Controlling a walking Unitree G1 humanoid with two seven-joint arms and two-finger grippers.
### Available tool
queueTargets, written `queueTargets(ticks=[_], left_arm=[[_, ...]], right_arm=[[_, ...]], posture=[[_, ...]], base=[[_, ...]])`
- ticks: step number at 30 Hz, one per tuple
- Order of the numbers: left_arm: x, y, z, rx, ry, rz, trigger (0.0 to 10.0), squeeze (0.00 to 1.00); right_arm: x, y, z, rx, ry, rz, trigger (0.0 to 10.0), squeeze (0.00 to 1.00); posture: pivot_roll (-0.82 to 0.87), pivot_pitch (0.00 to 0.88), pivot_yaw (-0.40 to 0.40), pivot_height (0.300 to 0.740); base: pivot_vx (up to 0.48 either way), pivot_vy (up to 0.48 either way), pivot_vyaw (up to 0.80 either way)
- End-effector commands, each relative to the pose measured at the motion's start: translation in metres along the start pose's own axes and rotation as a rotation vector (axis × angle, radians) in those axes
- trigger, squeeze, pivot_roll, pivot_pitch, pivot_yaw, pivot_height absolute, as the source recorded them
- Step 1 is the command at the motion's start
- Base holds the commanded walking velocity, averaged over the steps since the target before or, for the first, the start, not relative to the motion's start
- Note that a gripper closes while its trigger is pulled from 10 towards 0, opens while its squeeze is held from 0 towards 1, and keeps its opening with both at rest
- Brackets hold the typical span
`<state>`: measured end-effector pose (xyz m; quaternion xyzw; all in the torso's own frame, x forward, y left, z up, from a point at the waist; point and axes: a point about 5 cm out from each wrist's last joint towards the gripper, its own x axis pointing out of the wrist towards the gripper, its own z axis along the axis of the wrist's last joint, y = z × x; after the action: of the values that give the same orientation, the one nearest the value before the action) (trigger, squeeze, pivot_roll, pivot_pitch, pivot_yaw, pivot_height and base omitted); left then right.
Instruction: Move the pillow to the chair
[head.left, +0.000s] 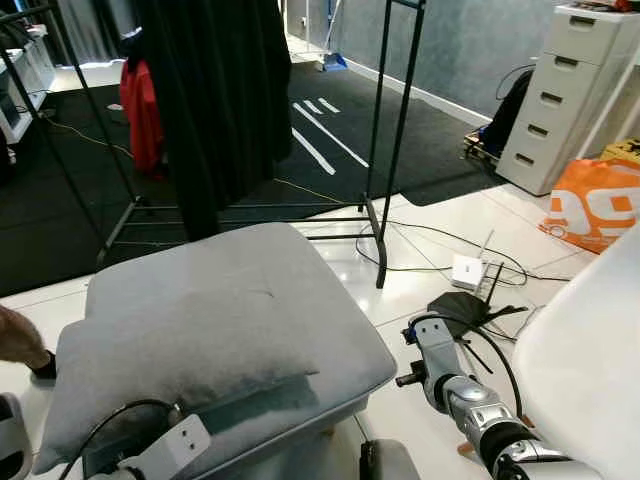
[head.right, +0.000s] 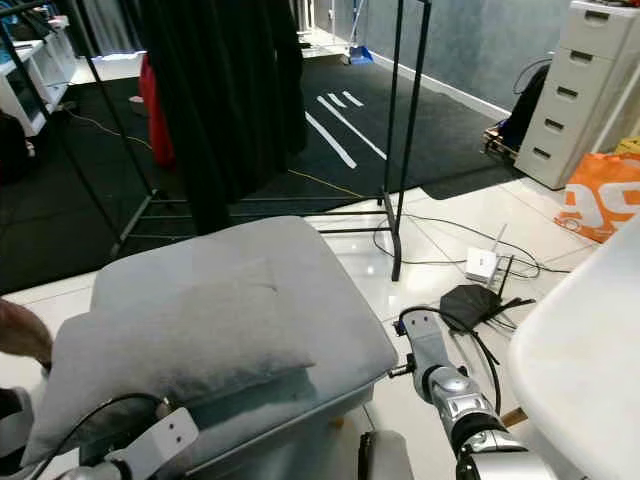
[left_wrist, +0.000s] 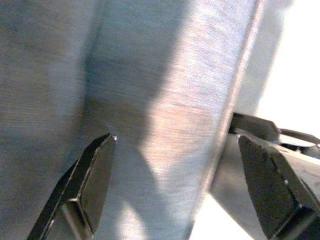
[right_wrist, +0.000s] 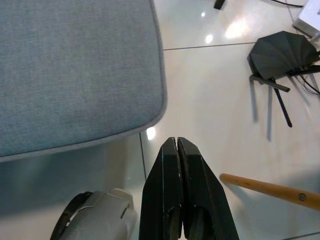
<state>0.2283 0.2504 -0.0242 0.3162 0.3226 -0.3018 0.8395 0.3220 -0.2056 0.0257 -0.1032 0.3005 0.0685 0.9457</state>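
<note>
Our left gripper (left_wrist: 175, 190) is spread wide, one black finger (left_wrist: 92, 182) over the grey fabric of the seat (head.left: 165, 375) and the other off its edge; we grip nothing. The left arm (head.left: 165, 450) reaches in from the near side, low under the pillow's front edge.

Our right gripper (right_wrist: 179, 192) has its two fingers pressed flat together, empty, pointing down at the white tiled floor (right_wrist: 210, 100) just beside the seat's rounded corner. A wooden leg (right_wrist: 270, 189) crosses the floor near its tips.

The pillow lies flat on the near left part of the grey padded seat (head.left: 290, 280). Its long axis runs across us, left to right, with one corner pointing toward the seat's right edge.

A person's bare leg is beyond the pillow's left end. Beyond the seat stands a black clothes rack (head.left: 385, 140) with dark garments (head.left: 220, 100). A white router (head.left: 467, 270) and a black fan-shaped device (head.left: 460, 308) sit on the floor to the right.
</note>
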Motion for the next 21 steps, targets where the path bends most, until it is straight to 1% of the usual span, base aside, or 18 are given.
queueTargets(ticks=[1,2,3,5,6,7,8,9,10,11,12,13,14,15,16,17,19,21], left_arm=[[-0.01,0.018,0.018,-0.043,-0.161,-0.052,10.0,0.0],[-0.01,0.018,0.018,-0.043,-0.161,-0.052,10.0,0.0],[-0.014,0.026,0.026,-0.065,-0.228,-0.056,10.0,0.0],[-0.024,0.046,0.054,-0.162,-0.44,0.016,10.0,0.0],[-0.027,0.051,0.062,-0.192,-0.501,0.038,10.0,0.0],[-0.027,0.051,0.062,-0.192,-0.501,0.038,10.0,0.0],[-0.029,0.054,0.069,-0.217,-0.552,0.06,10.0,0.0],[-0.027,0.056,0.07,-0.209,-0.548,0.113,10.0,0.0],[-0.023,0.057,0.068,-0.174,-0.516,0.161,10.0,0.0],[-0.02,0.056,0.065,-0.119,-0.466,0.21,10.0,0.0],[-0.017,0.056,0.061,-0.083,-0.419,0.254,10.0,0.0],[-0.017,0.056,0.061,-0.083,-0.419,0.254,10.0,0.0],[-0.014,0.054,0.056,-0.026,-0.359,0.291,10.0,0.0],[-0.01,0.048,0.052,0.026,-0.315,0.294,10.0,0.0],[-0.01,0.048,0.052,0.026,-0.315,0.294,10.0,0.0],[-0.007,0.037,0.047,0.075,-0.275,0.26,10.0,0.0],[-0.006,0.034,0.045,0.08,-0.269,0.249,10.0,0.0],[-0.009,0.035,0.045,0.06,-0.278,0.268,10.0,0.0]], right_arm=[[0.0,0.0,0.002,0.007,0.003,0.003,10.0,0.0],[0.0,0.0,0.002,0.007,0.003,0.003,10.0,0.0],[0.0,0.0,0.002,0.007,0.002,0.002,10.0,0.0],[0.0,-0.002,0.003,0.009,0.002,-0.003,10.0,0.0],[0.0,-0.003,0.003,0.01,0.002,-0.005,10.0,0.0],[0.0,-0.003,0.003,0.01,0.002,-0.005,10.0,0.0],[0.0,-0.003,0.003,0.012,0.001,-0.007,10.0,0.0],[0.0,-0.003,0.003,0.016,0.0,-0.011,10.0,0.0],[0.0,-0.004,0.004,0.019,-0.001,-0.013,10.0,0.0],[0.0,-0.004,0.004,0.021,-0.002,-0.015,10.0,0.0],[0.0,-0.004,0.004,0.022,-0.002,-0.016,10.0,0.0],[0.0,-0.004,0.004,0.022,-0.002,-0.016,10.0,0.0],[0.0,-0.004,0.003,0.021,-0.001,-0.016,10.0,0.0],[0.0,-0.003,0.003,0.021,0.0,-0.016,10.0,0.0],[0.0,-0.003,0.003,0.021,0.0,-0.016,10.0,0.0],[0.0,-0.002,0.002,0.019,0.002,-0.015,10.0,0.0],[0.0,-0.002,0.002,0.019,0.003,-0.015,10.0,0.0],[0.0,-0.002,0.002,0.019,0.004,-0.015,10.0,0.0]], posture=[[-0.17,0.059,-0.008,0.47],[-0.17,0.059,-0.008,0.47],[-0.17,0.059,-0.008,0.47],[-0.17,0.058,-0.008,0.47],[-0.17,0.058,-0.008,0.47],[-0.17,0.058,-0.008,0.47],[-0.17,0.057,-0.005,0.47],[-0.17,0.056,-0.003,0.47],[-0.17,0.056,-0.002,0.47],[-0.17,0.055,-0.001,0.47],[-0.17,0.055,0.0,0.47],[-0.17,0.055,0.0,0.47],[-0.17,0.053,0.002,0.47],[-0.17,0.052,0.003,0.47],[-0.17,0.052,0.003,0.47],[-0.17,0.05,0.005,0.47],[-0.17,0.05,0.005,0.47],[-0.17,0.048,0.008,0.47]], base=[[0.0,0.0,0.0],[0.0,0.0,0.0],[0.0,0.0,0.0],[0.0,0.0,0.0],[0.0,0.0,0.0],[0.0,0.0,0.0],[0.0,0.0,0.0],[0.0,0.0,0.0],[0.0,0.0,0.0],[0.0,0.0,0.0],[0.0,0.0,0.0],[0.0,0.0,0.0],[0.0,0.0,0.0],[0.0,0.0,0.0],[0.0,0.0,0.0],[0.0,0.0,0.0],[0.0,0.0,0.0],[0.0,0.0,0.0]])
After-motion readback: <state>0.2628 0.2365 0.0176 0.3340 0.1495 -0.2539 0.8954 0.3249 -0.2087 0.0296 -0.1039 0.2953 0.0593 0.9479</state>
